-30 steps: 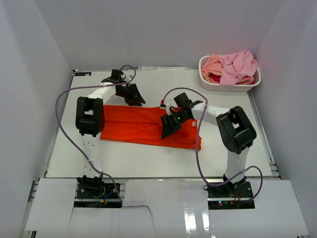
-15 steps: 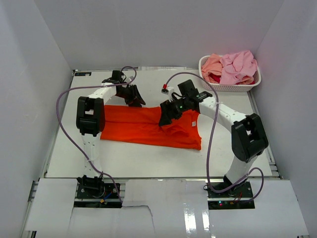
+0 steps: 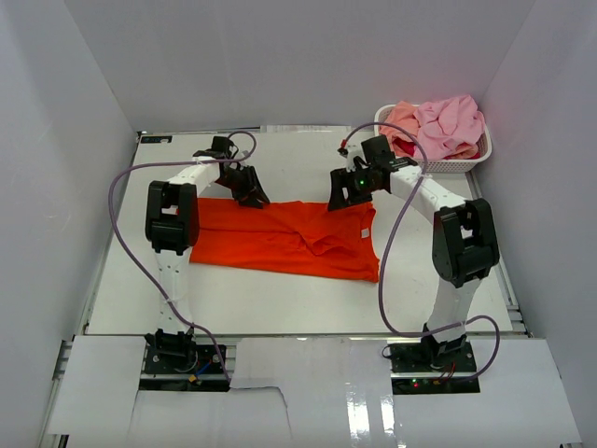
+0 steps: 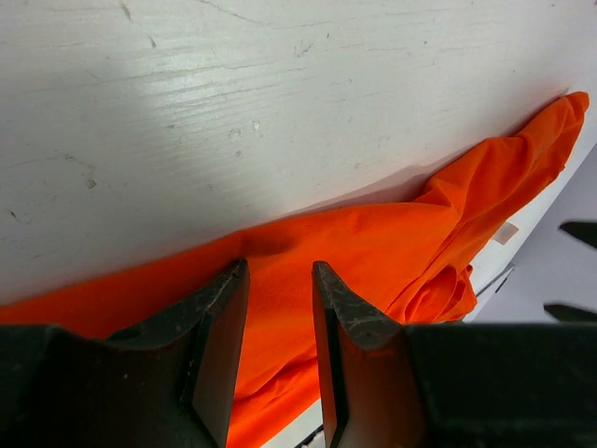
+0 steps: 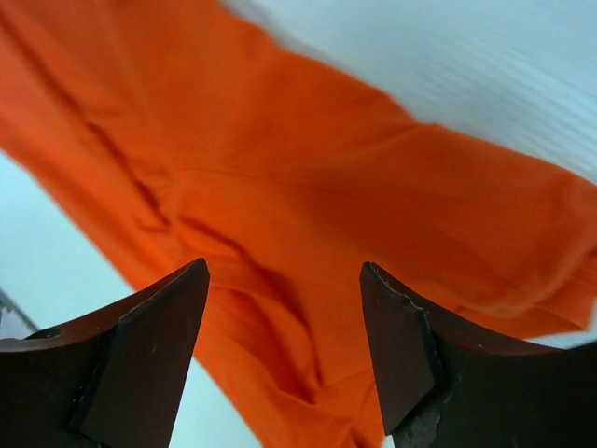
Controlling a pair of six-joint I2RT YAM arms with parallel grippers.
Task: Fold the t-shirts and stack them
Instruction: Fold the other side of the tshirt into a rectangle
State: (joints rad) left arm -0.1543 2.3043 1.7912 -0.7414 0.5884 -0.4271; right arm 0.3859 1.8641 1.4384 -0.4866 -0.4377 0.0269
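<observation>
White table boxed by white walls, orange shirt spread mid-table, left gripper half-open at its far edge, holding nothing, right gripper wide open above it, empty, pink shirts in corner basket

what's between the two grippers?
The far edge of the orange t-shirt, with bare table just past it, separates left gripper from right gripper; top view shows it.

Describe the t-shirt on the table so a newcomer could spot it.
On the white table, look at its middle, away from the white basket in the far right corner. The bright orange-red t-shirt lies flat there alone; the pink shirt and peach shirt sit bunched in the basket.
</observation>
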